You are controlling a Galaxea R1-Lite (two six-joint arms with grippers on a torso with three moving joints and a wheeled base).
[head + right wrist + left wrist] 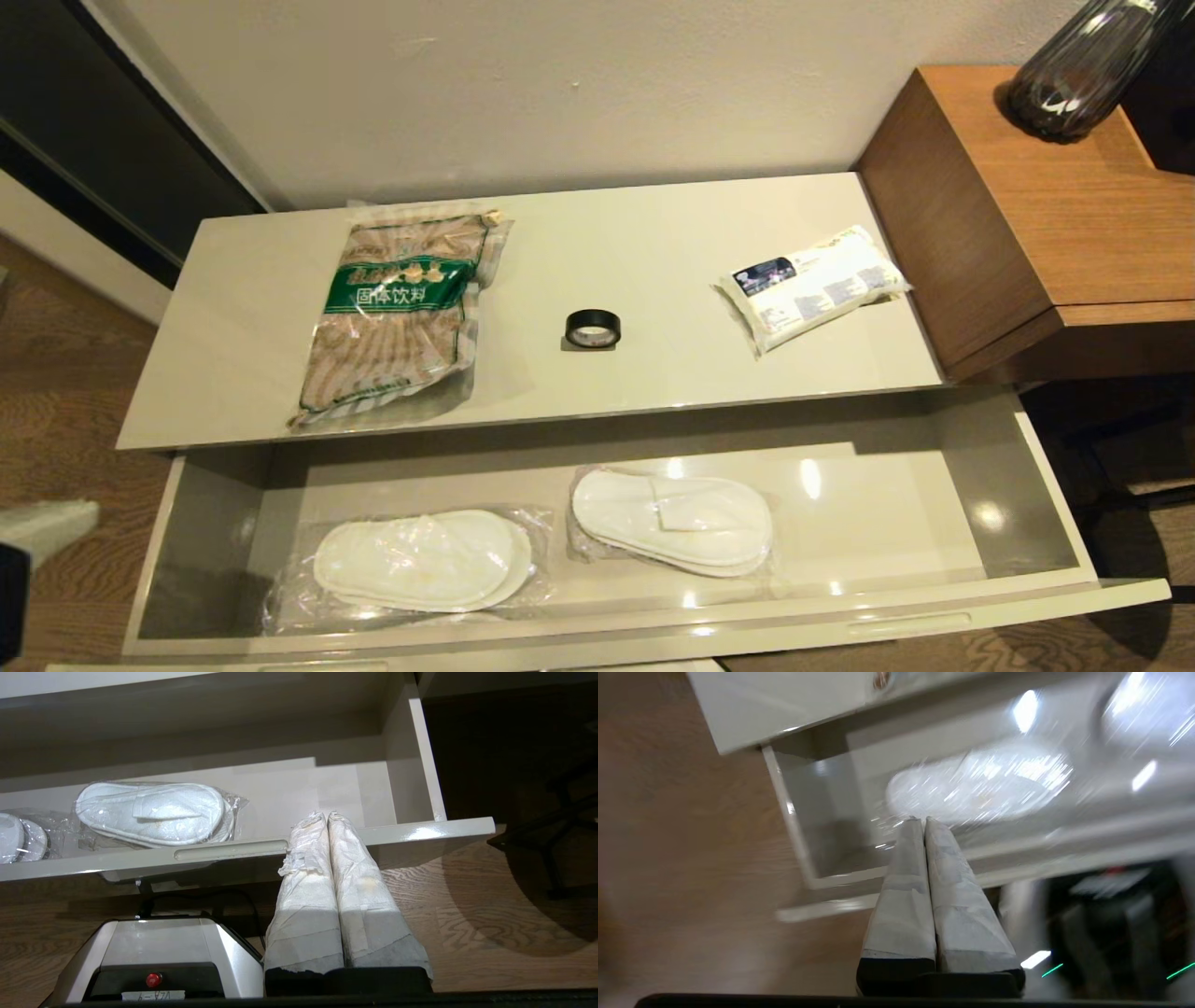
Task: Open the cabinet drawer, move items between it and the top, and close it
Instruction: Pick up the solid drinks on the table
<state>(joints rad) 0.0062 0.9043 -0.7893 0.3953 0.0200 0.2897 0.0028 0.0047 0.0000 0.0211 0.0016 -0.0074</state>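
The beige cabinet drawer (1055, 523) stands pulled out, its front bearing a slim handle slot (231, 850). Two plastic-wrapped pairs of white slippers lie in it: one at the left (422, 562), one in the middle (674, 519). On the cream top (672, 280) rest the brown-and-green snack bag (400, 313), the black tape roll (593, 329) and the white tissue pack (810, 286). My left gripper (923, 820) is shut and empty, off the drawer's left front corner. My right gripper (325, 815) is shut and empty, just in front of the drawer's right front.
A taller brown wooden side table (1046, 215) with a dark glass vase (1074, 75) stands to the right of the cabinet. Wood floor surrounds it. My robot base (154, 956) sits below the drawer front. The drawer's right third is bare.
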